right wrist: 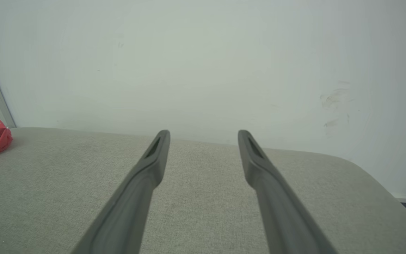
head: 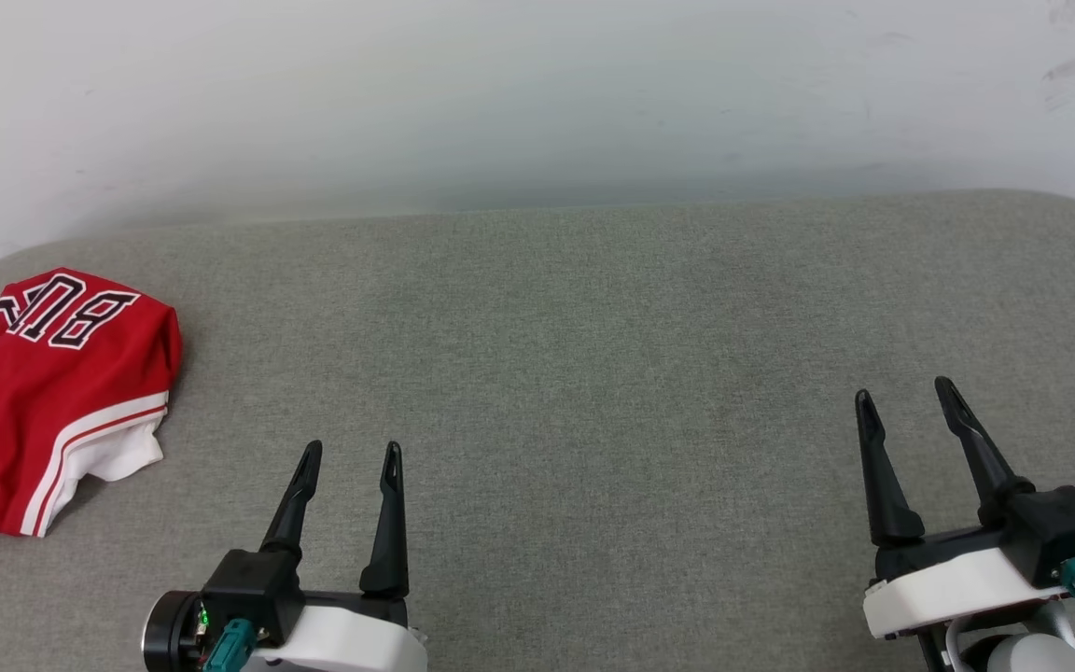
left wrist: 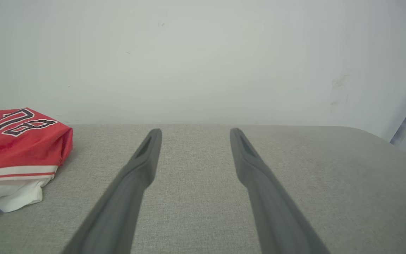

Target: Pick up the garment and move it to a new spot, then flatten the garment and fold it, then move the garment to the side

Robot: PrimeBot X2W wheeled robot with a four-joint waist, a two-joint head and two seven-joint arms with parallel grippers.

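- The garment (head: 62, 392) lies in a loose bundle at the left edge of the grey fabric-covered table (head: 593, 355).
- The left tool (head: 353, 448) and right tool (head: 903, 390) stand wide open and empty, clear of the garment.
- Step judged in hand: pick-up, not yet begun.
- The next move calls for the left tool to reach left and pinch the fabric.

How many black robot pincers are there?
2. The black left pincer is at the lower left, near the red-and-white jersey shirt; the right pincer is at the lower right. Both are open and empty above the grey fabric surface.
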